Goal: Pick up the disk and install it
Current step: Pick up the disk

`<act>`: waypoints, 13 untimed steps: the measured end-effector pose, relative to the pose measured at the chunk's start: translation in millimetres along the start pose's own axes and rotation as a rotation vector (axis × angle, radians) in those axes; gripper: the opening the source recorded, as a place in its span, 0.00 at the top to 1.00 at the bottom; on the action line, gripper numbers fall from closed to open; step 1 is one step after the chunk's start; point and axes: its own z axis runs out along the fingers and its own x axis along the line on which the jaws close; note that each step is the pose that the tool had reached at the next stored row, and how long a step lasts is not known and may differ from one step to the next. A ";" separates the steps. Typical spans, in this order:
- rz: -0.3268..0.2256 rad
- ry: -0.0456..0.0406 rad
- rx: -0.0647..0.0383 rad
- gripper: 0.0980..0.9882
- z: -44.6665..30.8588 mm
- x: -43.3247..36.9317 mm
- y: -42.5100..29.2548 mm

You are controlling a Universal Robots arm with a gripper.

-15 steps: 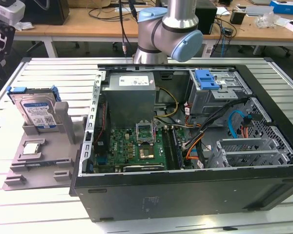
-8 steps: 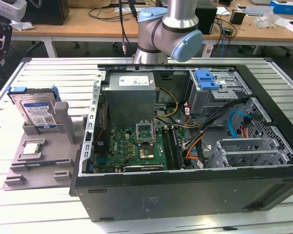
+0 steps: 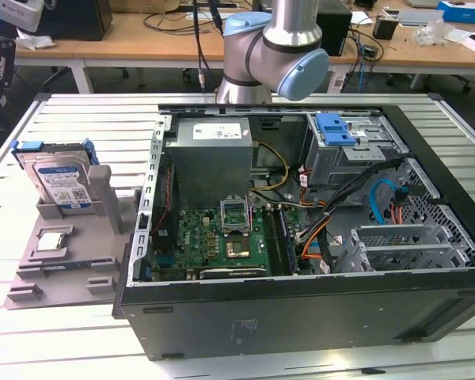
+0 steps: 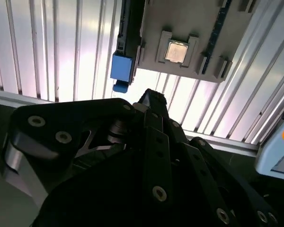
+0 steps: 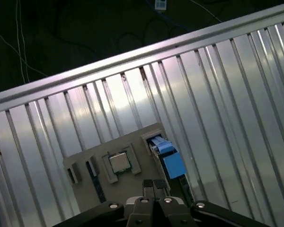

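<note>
The jaws are closed together and empty. Just beyond their tips the disk (image 5: pixel 169 160) stands on edge in the grey stand (image 5: pixel 132 144), blue bracket uppermost, seemingly for gripping. Well away from them waits the open computer case (image 3: pixel 301 317).

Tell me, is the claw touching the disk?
Apart. In the exterior view the disk stands upright in its grey holder with nothing on it; in the first wrist view the claw hangs above.
</note>
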 end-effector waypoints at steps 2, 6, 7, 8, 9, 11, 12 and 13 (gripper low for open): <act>-0.051 0.0023 -0.001 1.00 0.0 0.0 0.0; -0.119 0.0054 -0.003 1.00 0.0 0.0 -0.1; -0.144 0.0065 -0.003 1.00 0.0 0.0 0.0; -0.168 0.0076 -0.004 1.00 0.0 0.0 -0.1; -0.180 0.0082 -0.004 1.00 0.0 0.0 -0.1; -0.206 0.0093 -0.004 1.00 0.0 -0.1 -0.1; -0.219 0.0099 -0.005 1.00 0.0 0.0 -0.1; -0.244 0.0110 -0.005 1.00 0.0 0.0 -0.1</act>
